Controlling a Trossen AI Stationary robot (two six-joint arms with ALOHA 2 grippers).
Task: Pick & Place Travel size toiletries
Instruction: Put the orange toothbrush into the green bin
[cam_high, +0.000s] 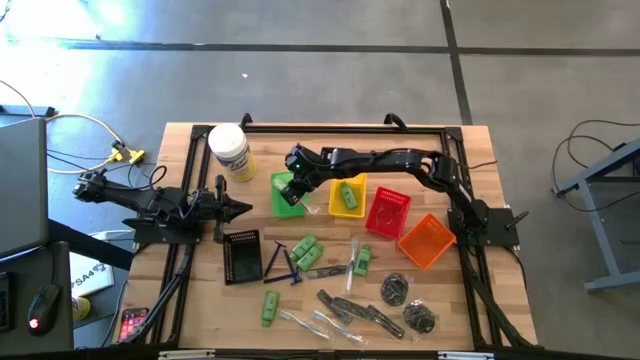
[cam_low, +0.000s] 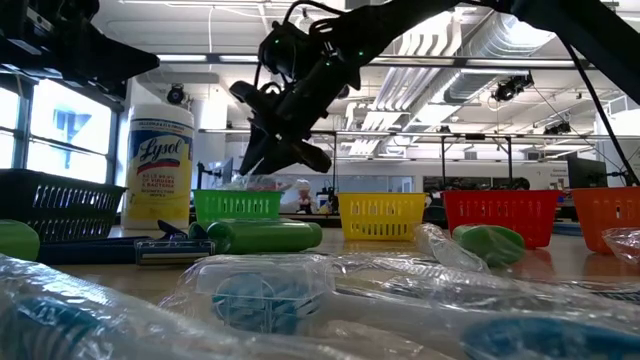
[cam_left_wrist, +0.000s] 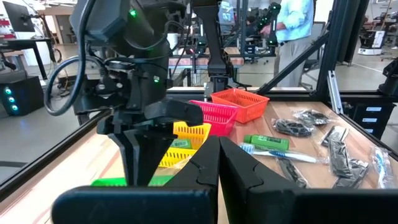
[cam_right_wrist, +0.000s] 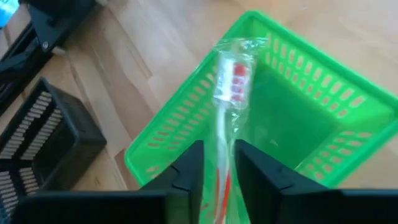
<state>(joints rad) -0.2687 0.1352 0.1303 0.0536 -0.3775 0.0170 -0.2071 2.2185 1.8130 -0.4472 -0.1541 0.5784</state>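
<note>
My right gripper (cam_right_wrist: 217, 152) hovers over the green mesh basket (cam_high: 288, 196), partly open above a clear slim packet (cam_right_wrist: 227, 87) with a red-and-white brush inside. My left gripper (cam_high: 238, 208) waits, shut, at the table's left side, beside the black basket (cam_high: 243, 256). More toiletries lie on the near half of the table: green tubes (cam_high: 306, 250), a dark blue razor stick (cam_high: 281, 262), clear packets (cam_high: 352, 262), dark grey pieces (cam_high: 352, 306) and round dark pouches (cam_high: 396, 290). One green item lies in the yellow basket (cam_high: 347, 196). My right gripper has its two fingers apart over the near end (cam_right_wrist: 219, 140) of the clear packet, coming from above and slanting down over the green basket. The fingers lie along the packet, which reaches out past them above the basket's inside. Whether its far end (cam_right_wrist: 240, 45) touches the basket does not show.
The white jar with a yellow label (cam_high: 230, 152) stands at the far left. Red (cam_high: 388, 212) and orange (cam_high: 427, 241) baskets sit to the right of the yellow one. A dark frame (cam_high: 350, 128) borders the table. People stand in the room behind.
</note>
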